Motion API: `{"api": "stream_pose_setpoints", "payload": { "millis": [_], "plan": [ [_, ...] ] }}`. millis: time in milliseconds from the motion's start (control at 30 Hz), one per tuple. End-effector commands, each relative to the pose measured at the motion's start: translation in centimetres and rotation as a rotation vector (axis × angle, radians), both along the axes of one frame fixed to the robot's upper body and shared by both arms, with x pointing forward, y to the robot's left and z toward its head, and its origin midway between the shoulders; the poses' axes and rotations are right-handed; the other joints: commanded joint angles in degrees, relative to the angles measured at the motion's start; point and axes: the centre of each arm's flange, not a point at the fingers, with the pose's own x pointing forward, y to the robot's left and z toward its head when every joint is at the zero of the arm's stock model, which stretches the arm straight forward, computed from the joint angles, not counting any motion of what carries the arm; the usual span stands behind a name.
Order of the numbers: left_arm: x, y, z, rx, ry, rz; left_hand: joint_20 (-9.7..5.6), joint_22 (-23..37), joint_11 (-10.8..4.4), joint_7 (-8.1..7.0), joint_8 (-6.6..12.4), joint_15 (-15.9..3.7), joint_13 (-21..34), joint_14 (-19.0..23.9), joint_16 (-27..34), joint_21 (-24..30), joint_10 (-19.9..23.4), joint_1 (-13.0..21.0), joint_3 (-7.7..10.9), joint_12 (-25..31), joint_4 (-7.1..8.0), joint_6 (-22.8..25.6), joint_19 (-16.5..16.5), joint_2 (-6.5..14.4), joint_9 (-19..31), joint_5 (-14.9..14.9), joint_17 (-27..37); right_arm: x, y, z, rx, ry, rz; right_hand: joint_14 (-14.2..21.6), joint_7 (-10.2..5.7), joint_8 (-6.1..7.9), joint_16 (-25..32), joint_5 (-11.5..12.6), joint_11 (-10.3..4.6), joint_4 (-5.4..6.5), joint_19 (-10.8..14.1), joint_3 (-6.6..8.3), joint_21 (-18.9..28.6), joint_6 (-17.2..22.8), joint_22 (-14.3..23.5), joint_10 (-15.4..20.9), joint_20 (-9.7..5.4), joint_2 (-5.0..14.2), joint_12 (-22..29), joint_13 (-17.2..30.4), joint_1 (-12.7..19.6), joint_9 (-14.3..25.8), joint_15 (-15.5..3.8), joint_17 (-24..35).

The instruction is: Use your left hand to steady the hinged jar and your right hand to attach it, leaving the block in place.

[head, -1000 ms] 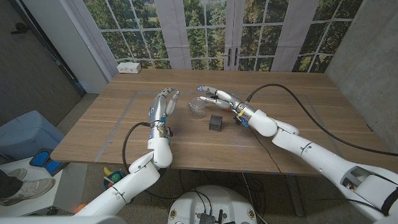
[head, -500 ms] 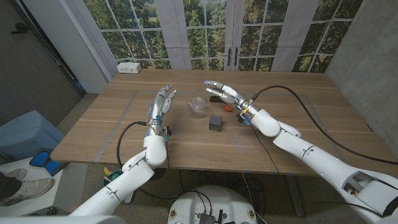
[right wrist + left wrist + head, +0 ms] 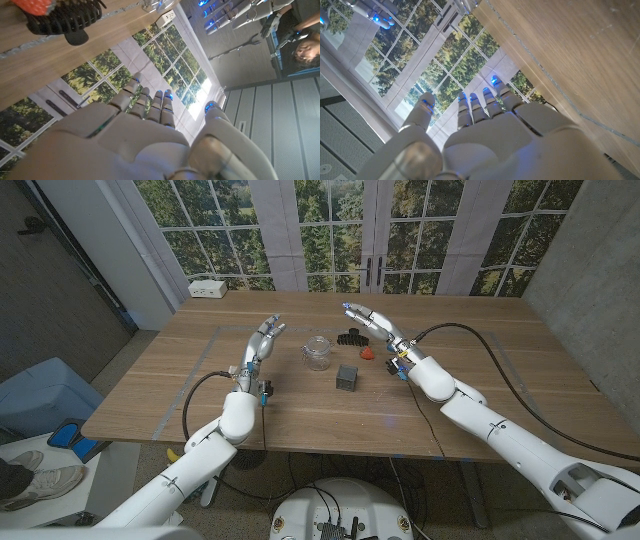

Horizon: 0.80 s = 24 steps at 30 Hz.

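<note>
While both arms reach in over the wooden table (image 3: 480,330), I count one hinged jar (image 3: 317,352), one dark block (image 3: 347,377), one black claw clip (image 3: 352,336) and one small red piece (image 3: 367,352) on it. My left hand (image 3: 262,344) stands near the jar on its left side, apart from it, fingers extended and a little apart, holding nothing; the left wrist view shows the same hand (image 3: 485,135) with its fingers straight and nothing between them. My right hand (image 3: 372,321) hangs above the far side of the table, past the clip and the red piece, fingers stretched out and slightly apart, nothing in its grasp; in the right wrist view its fingers (image 3: 150,102) point out toward the windows, with the clip (image 3: 62,20) and a corner of the red piece (image 3: 32,4) beyond them on the wood. The clear glass jar stands upright near the table's middle, untouched by either hand. Just beside it, toward my right arm and a bit nearer me, sits the block, separate from the jar. One white power strip (image 3: 208,289) lies at the table's far left corner.
</note>
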Motion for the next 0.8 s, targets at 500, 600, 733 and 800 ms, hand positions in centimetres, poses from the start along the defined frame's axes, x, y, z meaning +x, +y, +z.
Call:
{"api": "stream_pose_setpoints", "payload": {
  "millis": [500, 600, 733, 800],
  "plan": [
    [1.4, 1.1, -0.4, -0.186, 0.021, -0.221, -2.2, 0.1, 0.58, 0.41, 0.72, -3.15, 0.2, -0.9, 1.0, -0.3, -0.4, -0.8, 0.67, 0.6, 3.04, -0.4, -0.7, 3.3, 0.0, 0.2, 0.6, 3.0, -4.7, -0.1, 0.31, 0.187, 0.109, 1.5, 1.57, 0.72, 0.7, 0.1, 0.25, 0.55, 1.8, 1.82, 0.5, 2.7, 0.0, 2.4, -2.28, 2.26, 0.6, 0.1, -0.6, 0.0, -2.1, 0.3],
    [1.6, 1.4, -0.6, -0.211, 0.03, -0.246, -2.19, 0.1, 0.6, 0.46, 0.75, -3.17, 0.2, -0.8, 1.0, -0.3, -0.3, -0.8, 0.73, 0.7, 3.25, -0.3, -0.7, 3.5, 0.0, 0.2, 0.6, 3.3, -5.0, -0.2, 0.341, 0.212, 0.122, 1.6, 1.66, 0.71, 0.7, 0.1, 0.39, 0.79, 2.0, 2.16, 0.5, 3.0, 0.0, 2.9, -2.49, 2.55, 0.7, 0.1, -0.7, 0.0, -2.17, 0.4],
    [1.9, 1.9, -0.6, -0.229, 0.044, -0.28, -2.22, 0.1, 0.58, 0.47, 0.76, -3.13, 0.2, -0.8, 1.0, -0.3, -0.3, -1.0, 0.79, 0.7, 3.52, -0.3, -0.7, 3.6, 0.0, 0.3, 0.6, 3.6, -5.5, -0.3, 0.381, 0.238, 0.134, 1.9, 1.87, 0.79, 0.8, 0.1, 0.43, 1.16, 2.2, 2.5, 0.5, 3.6, 0.0, 3.4, -2.56, 2.61, 0.8, 0.1, -0.9, 0.0, -2.14, 0.5],
    [2.0, 2.0, -0.6, -0.234, 0.046, -0.287, -2.25, 0.1, 0.61, 0.55, 0.77, -3.11, 0.2, -0.8, 1.1, -0.3, -0.3, -1.0, 0.81, 0.7, 3.67, -0.3, -0.6, 3.6, 0.0, 0.3, 0.6, 3.6, -5.6, -0.3, 0.393, 0.244, 0.139, 2.0, 2.01, 0.79, 0.9, 0.1, 0.44, 1.29, 2.4, 2.62, 0.6, 3.8, 0.0, 3.5, -2.59, 2.6, 0.8, 0.1, -1.0, 0.0, -2.16, 0.6]
  ]
}}
